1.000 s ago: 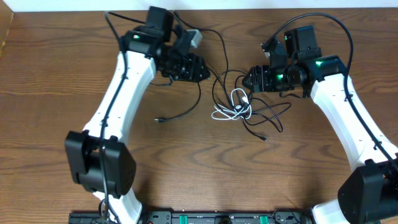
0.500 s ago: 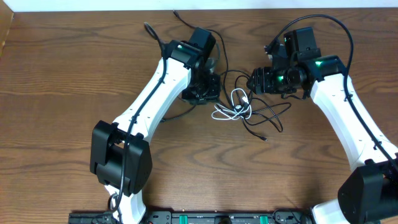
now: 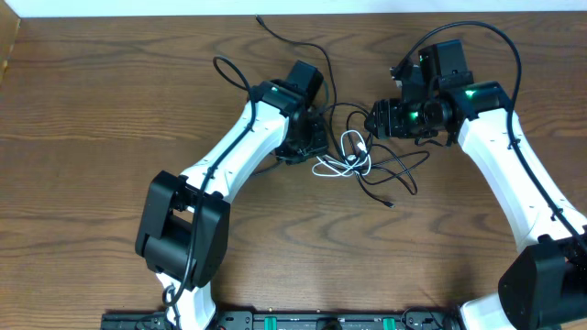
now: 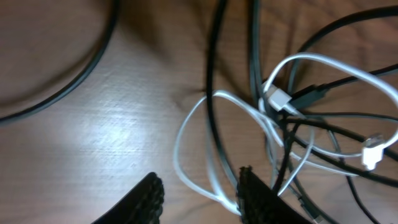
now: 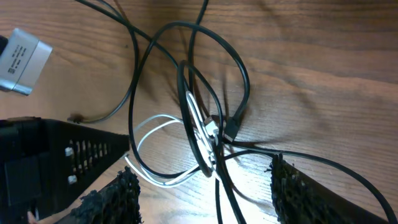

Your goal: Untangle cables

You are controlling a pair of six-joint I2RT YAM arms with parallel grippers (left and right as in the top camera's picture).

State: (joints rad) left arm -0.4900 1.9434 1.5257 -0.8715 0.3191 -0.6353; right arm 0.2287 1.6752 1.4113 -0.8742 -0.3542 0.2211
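Left fingers (image 4: 261, 202) part-open, white cord (image 4: 278, 99) just beside one — right fingers (image 5: 295, 193) spread wide above black cords (image 5: 231, 129), gripping nothing.

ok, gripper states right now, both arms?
Left gripper: open, a loop of the white cable below its fingertips, not clamped.
Right gripper: open, over the cable tangle, holding nothing.

Seen from overhead, the wooden table (image 3: 83, 183) is brightly and evenly lit and in sharp focus, with only faint, soft shadows beside the robot arms (image 3: 220, 156). The left wrist view is blurred throughout: the cables (image 4: 212, 62) look smeared, and a pale patch of glare sits on the wood left of centre. The right wrist view is crisper, with a bright sheen near the bottom edge.
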